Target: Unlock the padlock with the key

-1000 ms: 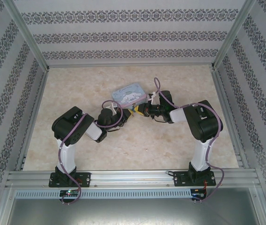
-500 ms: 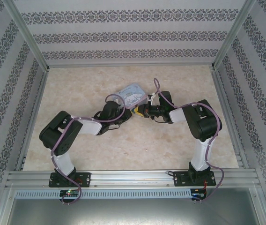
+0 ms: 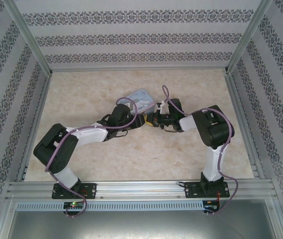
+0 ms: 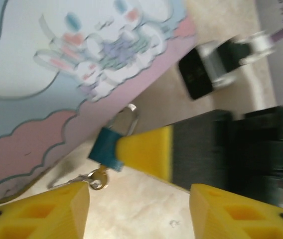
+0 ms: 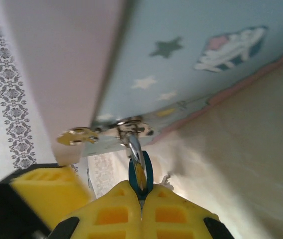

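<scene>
At the middle of the desk [image 3: 181,149], by the cartoon tin's [image 4: 42,74] near side, small blue padlock [image 4: 105,149] pinched in the right end effector [image 5: 141,189], key [image 4: 97,178] just beside its body, left end effector [image 4: 140,199] spread close by.

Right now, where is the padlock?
In the left wrist view the padlock sits centre frame, at the cartoon tin's pink edge, clamped in the right gripper.
</scene>
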{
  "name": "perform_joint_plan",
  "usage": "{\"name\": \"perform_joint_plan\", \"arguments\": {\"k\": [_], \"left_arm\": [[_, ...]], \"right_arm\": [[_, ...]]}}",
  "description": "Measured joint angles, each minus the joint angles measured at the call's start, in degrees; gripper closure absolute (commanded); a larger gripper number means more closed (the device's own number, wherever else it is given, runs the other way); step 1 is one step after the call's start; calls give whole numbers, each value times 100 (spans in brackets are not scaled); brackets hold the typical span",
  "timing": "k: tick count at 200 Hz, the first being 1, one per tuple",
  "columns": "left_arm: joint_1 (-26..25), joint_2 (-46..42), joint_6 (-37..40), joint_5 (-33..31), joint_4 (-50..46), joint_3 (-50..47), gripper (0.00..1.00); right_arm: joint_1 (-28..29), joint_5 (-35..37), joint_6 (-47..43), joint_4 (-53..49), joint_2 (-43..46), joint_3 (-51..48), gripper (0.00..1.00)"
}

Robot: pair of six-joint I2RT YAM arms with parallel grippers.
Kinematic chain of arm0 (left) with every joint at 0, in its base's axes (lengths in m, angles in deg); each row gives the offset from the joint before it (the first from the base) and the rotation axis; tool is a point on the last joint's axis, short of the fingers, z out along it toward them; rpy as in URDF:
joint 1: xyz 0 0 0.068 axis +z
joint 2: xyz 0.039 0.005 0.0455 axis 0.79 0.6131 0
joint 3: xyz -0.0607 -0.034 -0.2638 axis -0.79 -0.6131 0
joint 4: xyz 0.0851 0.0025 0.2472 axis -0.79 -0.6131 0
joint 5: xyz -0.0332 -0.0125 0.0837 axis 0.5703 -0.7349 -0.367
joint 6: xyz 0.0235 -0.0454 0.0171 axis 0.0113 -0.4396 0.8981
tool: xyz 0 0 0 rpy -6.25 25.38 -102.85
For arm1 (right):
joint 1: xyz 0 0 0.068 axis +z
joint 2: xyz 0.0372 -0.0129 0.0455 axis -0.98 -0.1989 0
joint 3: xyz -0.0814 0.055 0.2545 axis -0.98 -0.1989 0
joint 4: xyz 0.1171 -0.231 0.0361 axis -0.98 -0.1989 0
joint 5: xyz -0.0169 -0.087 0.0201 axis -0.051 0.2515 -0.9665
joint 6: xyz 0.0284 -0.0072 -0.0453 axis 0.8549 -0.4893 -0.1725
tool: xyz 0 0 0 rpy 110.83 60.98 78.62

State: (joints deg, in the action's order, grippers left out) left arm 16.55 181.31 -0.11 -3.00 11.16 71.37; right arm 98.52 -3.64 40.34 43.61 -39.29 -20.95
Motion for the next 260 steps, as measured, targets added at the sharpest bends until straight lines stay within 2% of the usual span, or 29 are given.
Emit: {"name": "perform_joint_plan", "arguments": {"k": [30,75,114,157,208,260], "left_arm": [[4,-518,42,-66,-450,164,33],[146,-544,367,-356,-1961,1294,30],[245,9,859,-890,-3397,2317,28],[245,754,1353,-1506,-4680,2979,26],[245,1377,1786,-1974,-5480,3755,26],[243,1648,1915,-2149,-5770,3904,26]], "right_arm": [[-4,42,-111,-24,-50,-61,100],[-59,59,-179,-37,-70,-90,100],[-76,63,-214,-39,-70,-111,100],[-79,79,-219,-37,-70,-116,100],[-116,83,-219,-42,-59,-125,100],[-116,87,-216,-63,-4,-168,100]]}}
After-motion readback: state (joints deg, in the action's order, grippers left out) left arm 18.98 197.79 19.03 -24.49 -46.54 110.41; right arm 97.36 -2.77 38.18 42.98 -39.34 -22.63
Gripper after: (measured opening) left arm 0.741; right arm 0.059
